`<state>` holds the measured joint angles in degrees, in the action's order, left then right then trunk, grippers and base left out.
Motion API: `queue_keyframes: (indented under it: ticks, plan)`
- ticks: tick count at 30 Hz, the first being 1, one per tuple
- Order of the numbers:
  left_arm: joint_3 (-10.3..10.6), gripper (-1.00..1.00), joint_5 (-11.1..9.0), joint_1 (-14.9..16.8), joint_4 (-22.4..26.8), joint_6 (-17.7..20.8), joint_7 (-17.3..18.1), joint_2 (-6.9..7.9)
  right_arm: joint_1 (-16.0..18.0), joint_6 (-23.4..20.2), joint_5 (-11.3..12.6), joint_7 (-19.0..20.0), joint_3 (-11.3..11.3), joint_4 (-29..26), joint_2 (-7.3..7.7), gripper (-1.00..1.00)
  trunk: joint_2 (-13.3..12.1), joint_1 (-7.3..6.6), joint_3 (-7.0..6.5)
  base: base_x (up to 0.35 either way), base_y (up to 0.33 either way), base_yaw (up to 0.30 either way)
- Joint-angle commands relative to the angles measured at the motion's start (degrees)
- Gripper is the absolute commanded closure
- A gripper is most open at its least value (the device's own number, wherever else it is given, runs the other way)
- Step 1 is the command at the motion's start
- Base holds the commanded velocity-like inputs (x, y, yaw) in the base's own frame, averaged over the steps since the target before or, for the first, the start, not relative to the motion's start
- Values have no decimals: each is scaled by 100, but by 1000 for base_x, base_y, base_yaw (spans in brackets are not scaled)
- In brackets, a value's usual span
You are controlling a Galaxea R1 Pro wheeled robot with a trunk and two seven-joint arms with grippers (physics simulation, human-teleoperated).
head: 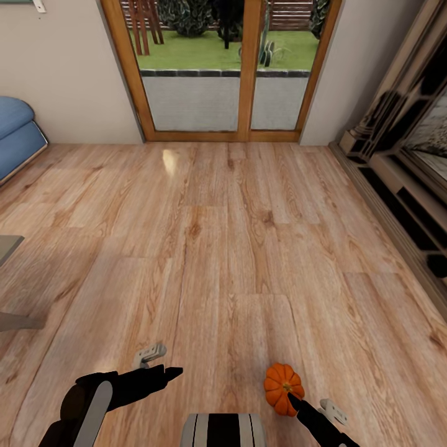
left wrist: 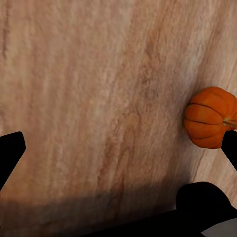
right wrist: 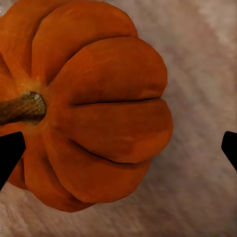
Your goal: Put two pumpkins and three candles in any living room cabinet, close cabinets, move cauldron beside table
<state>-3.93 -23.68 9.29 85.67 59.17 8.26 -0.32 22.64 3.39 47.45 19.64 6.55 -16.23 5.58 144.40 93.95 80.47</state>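
One bright orange pumpkin (head: 280, 383) rests on the wooden floor at the lower right of the head view, with my right gripper (head: 292, 398) open over it. The right wrist view shows the pumpkin (right wrist: 98, 113) close up with its brown stem, between the two black fingertips (right wrist: 10, 155) of the right gripper (right wrist: 118, 153). My left gripper (head: 172, 372) is held low at the lower left, open and holding nothing. Its wrist view looks past its fingertips (left wrist: 10, 150) at the floor, with the pumpkin (left wrist: 210, 117) off to one side. The candles, cauldron and cabinet are out of view.
Bare wooden floor (head: 223, 248) stretches ahead to a wood-framed glass door (head: 239, 74). A blue sofa (head: 15, 136) sits at the far left and a grey table corner (head: 7, 245) at the left edge. A pale shelving unit (head: 403, 186) with dark niches lines the right wall.
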Motion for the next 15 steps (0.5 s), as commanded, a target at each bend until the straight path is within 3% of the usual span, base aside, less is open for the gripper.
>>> queue_keyframes:
  ticks: [1,15]
  plan:
    - [-11,-100,41,3,2,27,53,-3,3,30,54,13,48,9,5,-100,1,-1,3,28,51,0]
    - [-57,-100,37,2,2,32,62,-3,3,30,54,14,48,13,5,-100,1,-1,3,3,6,0]
